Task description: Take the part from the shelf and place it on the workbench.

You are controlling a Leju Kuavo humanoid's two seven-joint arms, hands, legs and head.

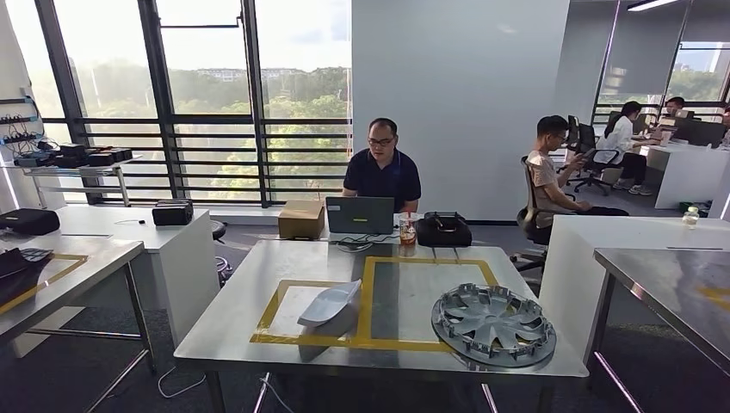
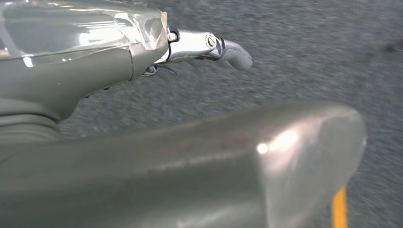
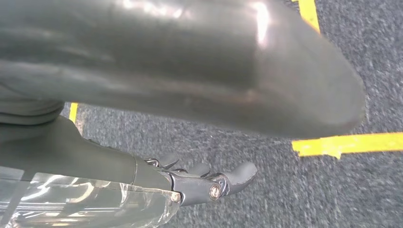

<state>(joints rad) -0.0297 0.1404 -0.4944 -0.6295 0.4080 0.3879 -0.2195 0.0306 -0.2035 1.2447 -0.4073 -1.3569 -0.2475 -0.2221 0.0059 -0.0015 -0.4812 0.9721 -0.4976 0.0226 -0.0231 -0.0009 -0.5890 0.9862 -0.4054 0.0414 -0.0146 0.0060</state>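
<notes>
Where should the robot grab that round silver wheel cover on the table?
Probably at the rim of the wheel cover, from the robot's near side. It lies flat at the table's front right corner, its edge almost at the table edge, so fingers could likely hook under there.

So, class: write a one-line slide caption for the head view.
Steel workbench with yellow tape outline, holding a grey moulded plastic part and a silver wheel cover; a person works behind.

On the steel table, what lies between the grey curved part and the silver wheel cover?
Between the grey part and the wheel cover, the head view shows bare table top crossed by a strip of yellow tape; no object lies there.
</notes>
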